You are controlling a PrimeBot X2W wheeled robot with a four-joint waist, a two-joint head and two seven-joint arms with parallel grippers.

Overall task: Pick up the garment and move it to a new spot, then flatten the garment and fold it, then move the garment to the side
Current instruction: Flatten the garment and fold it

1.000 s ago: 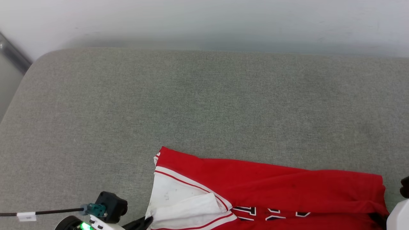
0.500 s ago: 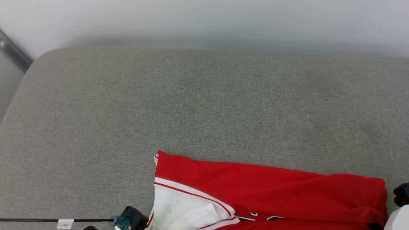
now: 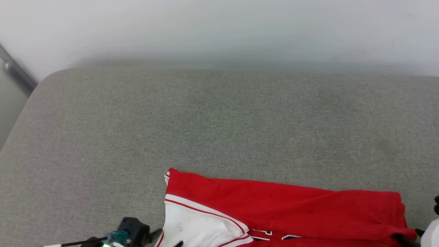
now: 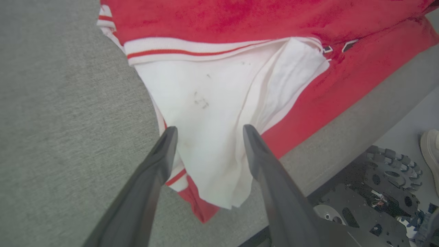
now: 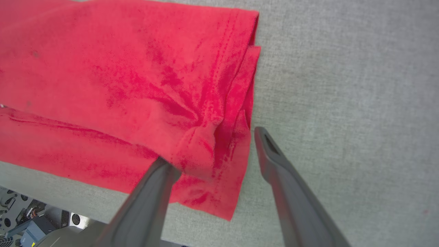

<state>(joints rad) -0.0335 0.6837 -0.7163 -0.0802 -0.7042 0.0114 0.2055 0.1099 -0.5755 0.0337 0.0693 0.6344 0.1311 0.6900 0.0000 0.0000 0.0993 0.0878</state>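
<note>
We observe a grey-green upholstered cushion point(image 3: 219, 120) with a woven fabric cover, spanning the head view from edge to edge. Its far left corner is rounded. Behind its far edge we see a plain white wall point(image 3: 219, 31); we cannot tell whether the two touch. A dull metal strip point(image 3: 17, 73) runs diagonally at the upper left, near the rounded corner. In the left wrist view we note a pale floor point(image 4: 408, 116) below the cushion's near edge, and on it, at the right border, part of a white shoe point(image 4: 431, 151).
</note>
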